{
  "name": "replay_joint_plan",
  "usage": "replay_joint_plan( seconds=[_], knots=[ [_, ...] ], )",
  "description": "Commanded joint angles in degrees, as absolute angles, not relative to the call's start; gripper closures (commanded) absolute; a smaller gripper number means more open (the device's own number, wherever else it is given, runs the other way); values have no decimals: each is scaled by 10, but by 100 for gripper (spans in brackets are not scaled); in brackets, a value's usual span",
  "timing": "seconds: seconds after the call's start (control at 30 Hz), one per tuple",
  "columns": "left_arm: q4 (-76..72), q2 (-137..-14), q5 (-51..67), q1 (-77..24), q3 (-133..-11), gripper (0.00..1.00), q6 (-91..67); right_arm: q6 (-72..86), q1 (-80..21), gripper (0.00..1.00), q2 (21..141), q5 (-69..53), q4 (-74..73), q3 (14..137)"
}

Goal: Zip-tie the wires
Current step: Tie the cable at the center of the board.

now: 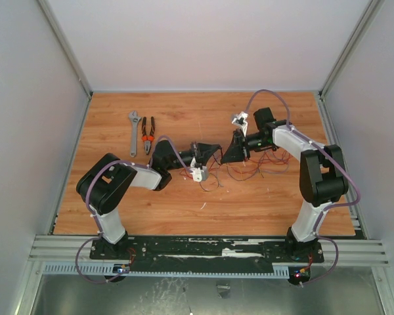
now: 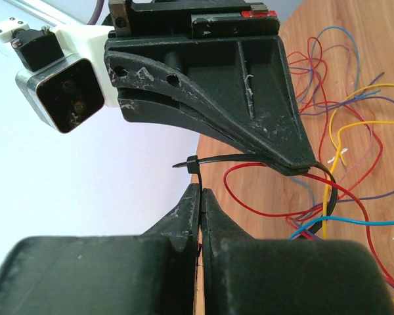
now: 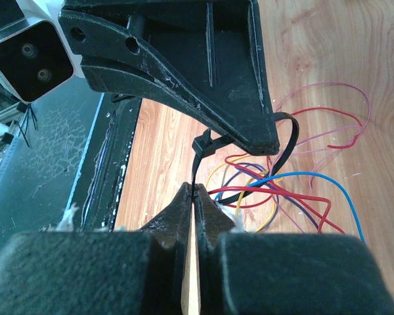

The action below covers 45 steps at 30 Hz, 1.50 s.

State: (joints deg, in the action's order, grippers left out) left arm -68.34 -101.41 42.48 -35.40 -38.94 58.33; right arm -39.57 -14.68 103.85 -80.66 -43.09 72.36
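Zip tie (image 2: 192, 164) being pinched from both sides by the left hand (image 2: 201, 197) and right hand (image 3: 193, 193) above the desk (image 1: 184, 203).
Far left, a wrench (image 1: 134, 131) and orange-handled pliers (image 1: 147, 135) are lying side by side. The left arm is reaching inward with its elbow low, and the left hand is pressing its fingers together on the strap just under the tie's head. The zip tie is hanging between the two tips, its band looping around some of the wires (image 1: 249, 172). The right hand is facing it, squeezing the tail tight, while its arm is arching in from the right.
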Motion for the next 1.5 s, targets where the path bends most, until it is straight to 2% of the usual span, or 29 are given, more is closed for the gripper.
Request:
replay_joint_plan(
  seconds=[0.0,0.33,1.47],
  knots=[
    [-686,-1013,428,-358,-382,100,594,-392,-136,100,1048,-820,-426,741],
    [-681,-1012,429,-359,-382,100,599,-333,-135,100,1053,-806,-386,751],
    [-654,-1014,424,-367,-381,100,626,-325,-136,100,1068,-794,-417,816]
  ],
)
